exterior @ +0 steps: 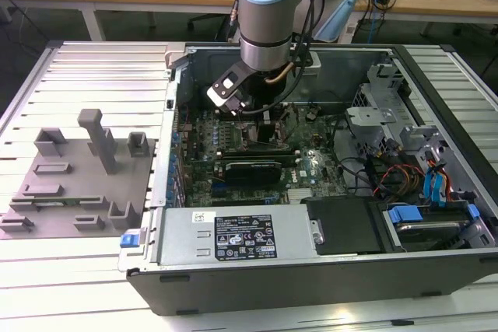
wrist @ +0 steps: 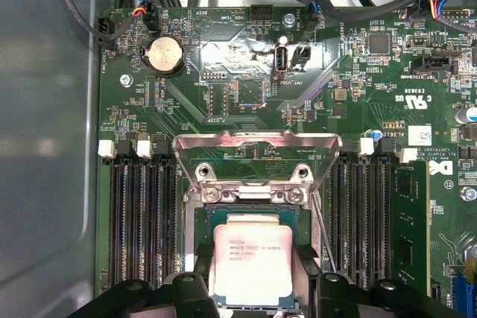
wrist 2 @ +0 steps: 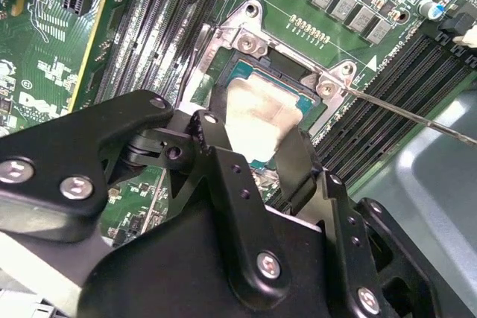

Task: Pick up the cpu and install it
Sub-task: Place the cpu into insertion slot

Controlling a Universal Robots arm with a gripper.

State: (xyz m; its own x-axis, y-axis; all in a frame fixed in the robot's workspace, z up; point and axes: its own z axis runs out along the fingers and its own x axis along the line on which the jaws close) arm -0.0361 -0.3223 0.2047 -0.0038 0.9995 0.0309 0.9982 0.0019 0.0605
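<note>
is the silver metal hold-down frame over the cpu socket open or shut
Open: the silver metal frame is swung up and back, and the top of the silvery-white square cpu is uncovered.

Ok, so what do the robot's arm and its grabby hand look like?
The arm is a fat round tube, silvery grey with a light blue band higher up. Black cables run down beside it, and a small black-and-white box sits at its wrist. The gripper is matte black, built from chunky hinged bars dotted with shiny silver screws.
</note>
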